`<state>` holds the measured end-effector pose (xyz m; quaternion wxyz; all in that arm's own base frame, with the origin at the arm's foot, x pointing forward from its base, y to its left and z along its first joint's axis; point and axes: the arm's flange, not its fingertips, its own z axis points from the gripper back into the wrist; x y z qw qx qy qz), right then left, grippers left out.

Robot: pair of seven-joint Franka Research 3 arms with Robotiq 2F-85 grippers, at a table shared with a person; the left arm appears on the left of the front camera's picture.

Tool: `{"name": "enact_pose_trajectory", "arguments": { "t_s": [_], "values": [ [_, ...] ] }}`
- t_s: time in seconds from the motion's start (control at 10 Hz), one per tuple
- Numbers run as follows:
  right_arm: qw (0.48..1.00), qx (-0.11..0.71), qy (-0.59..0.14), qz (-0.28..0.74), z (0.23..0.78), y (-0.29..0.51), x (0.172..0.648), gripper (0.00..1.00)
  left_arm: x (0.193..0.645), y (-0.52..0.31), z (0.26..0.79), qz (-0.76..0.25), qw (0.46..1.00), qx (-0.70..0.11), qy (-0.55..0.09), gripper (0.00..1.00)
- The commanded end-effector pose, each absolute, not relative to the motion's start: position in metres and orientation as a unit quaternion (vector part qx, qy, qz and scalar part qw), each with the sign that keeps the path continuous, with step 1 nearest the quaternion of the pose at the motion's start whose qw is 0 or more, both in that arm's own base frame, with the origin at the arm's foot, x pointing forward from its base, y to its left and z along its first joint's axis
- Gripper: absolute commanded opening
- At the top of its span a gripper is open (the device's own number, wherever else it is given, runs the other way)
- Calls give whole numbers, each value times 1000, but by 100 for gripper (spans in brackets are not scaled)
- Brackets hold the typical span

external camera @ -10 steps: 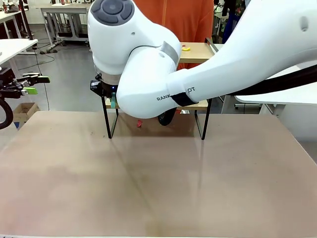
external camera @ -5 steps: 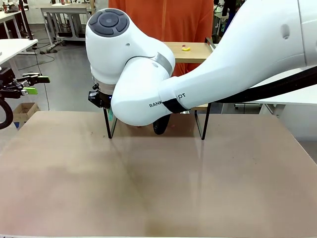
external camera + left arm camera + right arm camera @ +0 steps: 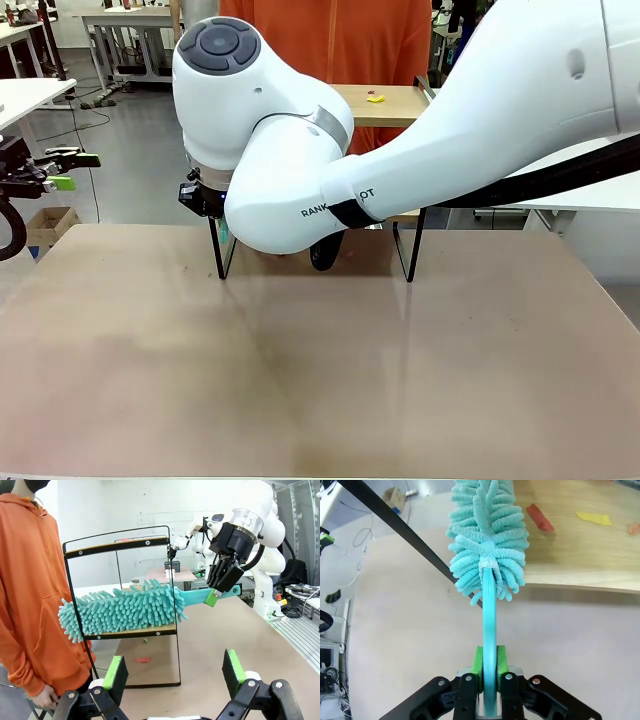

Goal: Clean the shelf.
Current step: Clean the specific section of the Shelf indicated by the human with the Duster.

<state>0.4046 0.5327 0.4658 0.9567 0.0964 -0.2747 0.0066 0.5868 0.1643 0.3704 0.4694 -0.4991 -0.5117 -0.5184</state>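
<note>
The right gripper (image 3: 489,662), clamped on the teal duster (image 3: 487,530), holds its long head straight ahead over the shelf's (image 3: 150,630) lower board.

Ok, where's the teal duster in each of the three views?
Front view: a teal sliver of the duster under the right arm's wrist, by the left leg of the shelf.
Left wrist view: duster centre-left, head over the lower board, handle in the right gripper.
Right wrist view: duster up the middle, handle clamped between the fingers, head at top centre.
Shared landmark: the shelf's black frame.
</note>
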Motion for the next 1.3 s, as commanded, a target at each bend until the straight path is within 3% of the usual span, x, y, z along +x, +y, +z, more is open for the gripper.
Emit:
{"name": "enact_pose_trajectory", "arguments": {
  "t_s": [0.0,1.2],
  "values": [
    [957,99,-271,-1,464,516,402,13,586,164,373,-522,467,-497,-513,100],
    [964,93,-234,-80,464,343,404,13,586,164,373,-522,467,-497,-513,100]
  ]
}}
